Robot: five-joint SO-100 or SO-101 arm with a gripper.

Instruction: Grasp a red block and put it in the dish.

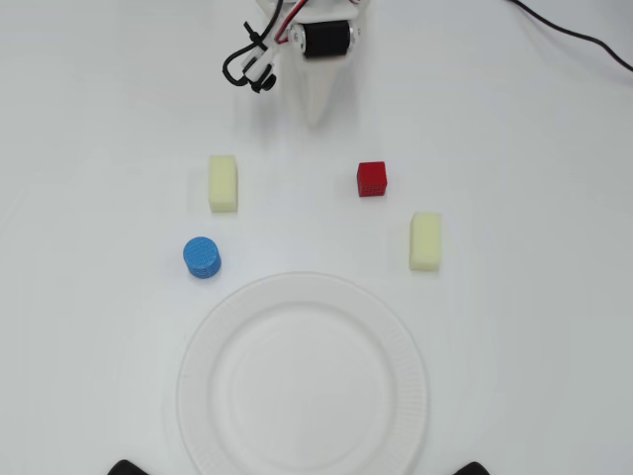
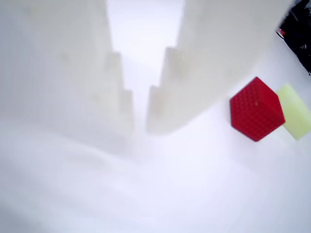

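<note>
Blocks are scattered in front of the gripper (image 1: 315,111), which hangs near the top of the overhead view with nothing in it; in the wrist view its two white fingers (image 2: 116,92) stand a narrow gap apart, nearly closed and gripping nothing.

Going left to right in the overhead view: a pale yellow block (image 1: 224,183) lies below and to the left of the gripper, a blue cylinder (image 1: 202,257) sits further out on that same side, and the dish (image 1: 302,381) lies well beyond the fingertips, roughly straight ahead of them. The red block (image 1: 372,179) rests on the table below and to the right of the gripper, near but clearly apart from it. A second yellow block (image 1: 425,240) lies further right and further out.

From the wrist view the red block (image 2: 256,108) shows just right of the right-hand finger, not between the fingers, with the second yellow block (image 2: 296,110) close behind it.

That cube looks small, light and stiff, and its finely textured faces should give the fingers good purchase. Two opposite flat sides seem the sensible place to pinch, so I'd judge the fingers need to spread and shift rightward first.
</note>
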